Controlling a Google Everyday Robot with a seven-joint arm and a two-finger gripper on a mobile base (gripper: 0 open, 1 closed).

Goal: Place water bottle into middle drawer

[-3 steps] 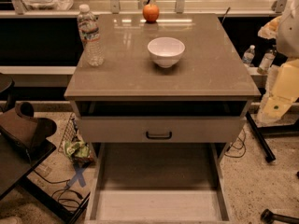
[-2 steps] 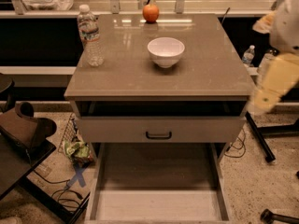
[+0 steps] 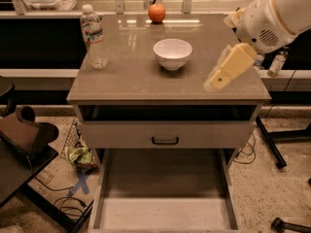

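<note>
The water bottle (image 3: pixel 94 37), clear and ribbed with a white cap and a pale label, stands upright at the left edge of the cabinet top. The middle drawer (image 3: pixel 164 211) is pulled out low at the front, with a pale bare floor and nothing in it. My gripper (image 3: pixel 227 70), pale yellow on a white arm, reaches in from the upper right. It hangs over the right side of the cabinet top, right of the white bowl (image 3: pixel 172 53) and far from the bottle. It holds nothing that I can see.
An orange-red apple (image 3: pixel 157 13) sits at the back of the top. A closed drawer front with a black handle (image 3: pixel 164 140) is above the open tray. Two small clear bottles (image 3: pixel 278 62) stand behind the arm. A dark chair (image 3: pixel 24 135) and floor cables are at left.
The arm has swung in from the right edge, leftward and forward, and the gripper is now over the right side of the cabinet top. The bottle, bowl and drawer have not moved.
</note>
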